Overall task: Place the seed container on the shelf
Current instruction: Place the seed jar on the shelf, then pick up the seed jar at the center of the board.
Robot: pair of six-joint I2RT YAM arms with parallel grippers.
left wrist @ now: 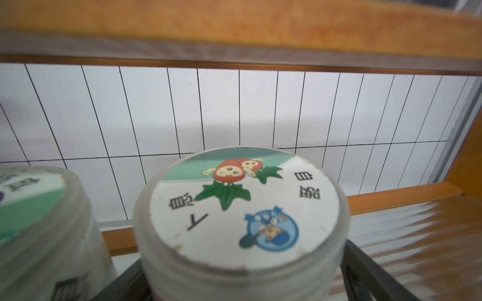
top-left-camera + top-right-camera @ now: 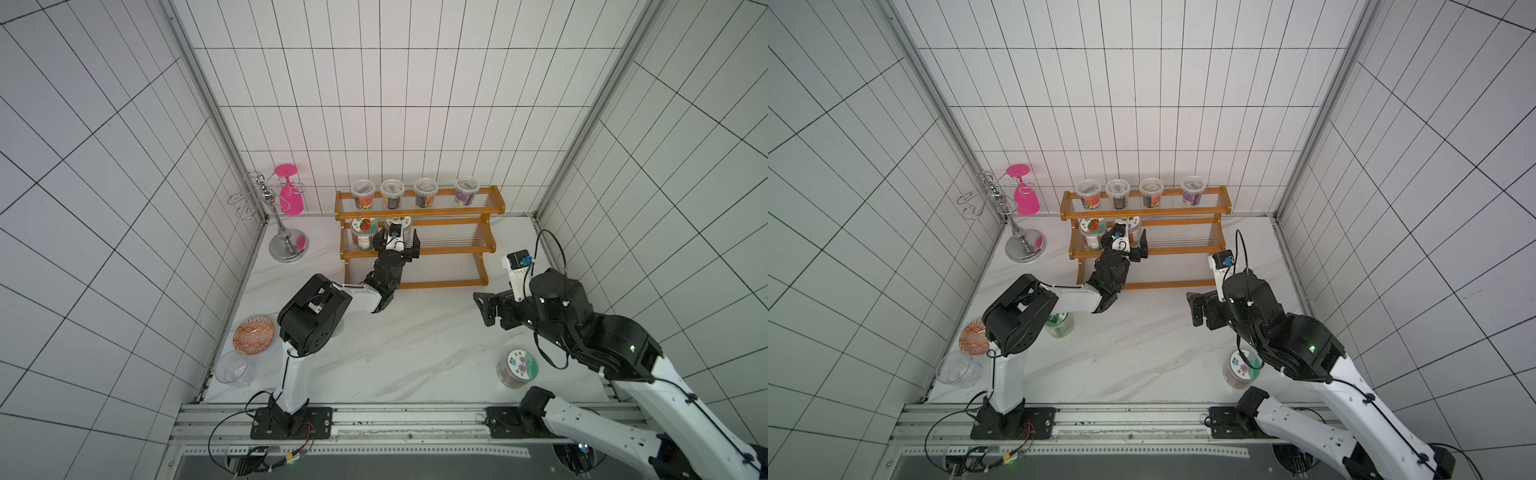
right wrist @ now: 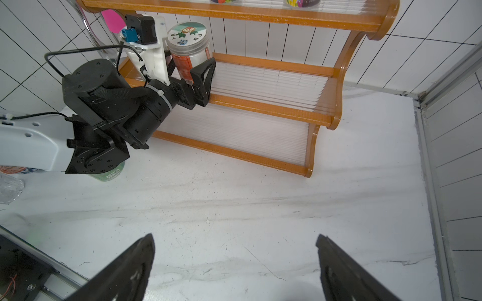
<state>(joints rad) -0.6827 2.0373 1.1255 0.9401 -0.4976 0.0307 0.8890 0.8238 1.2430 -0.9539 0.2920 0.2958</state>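
Broadly, a white marbled tabletop [image 2: 415, 357] is seen, walled in by white tiles [image 2: 374, 124]. Against the back wall the shelf [image 2: 457, 250], an orange-brown wooden rack of three stepped tiers with clear ribbed boards, is set. The left arm [image 2: 357, 293] is stretched toward its middle tier, where the left gripper [image 2: 397, 244] is held. The right gripper [image 2: 480, 309] is held well apart from the rack, above bare tabletop; in the right wrist view its jaws are seen spread wide with nothing between them. A silver wire glass stand [image 2: 276, 224] is placed in the back corner, and a pink wine glass [image 2: 291, 195] is hung from it upside down. The seed container [image 3: 187, 49], a clear jar with a white cartoon-printed lid, is stood upright on the middle tier, toward the end nearer the glass stand. It is flanked by the left jaws, one on each side of its lower body, with its lid above them. The jaws are seen parted wider than the jar in both top views, though whether a pad is brushing its wall cannot be told. Just beside it on the same tier a second jar [image 2: 363, 232] is stood. Four small lidded tubs [image 2: 392, 193] are lined along the top tier. On the tabletop a flower-lidded jar [image 2: 517, 368], an orange patterned dish [image 2: 253, 336] and a clear cup [image 2: 235, 370] are found.
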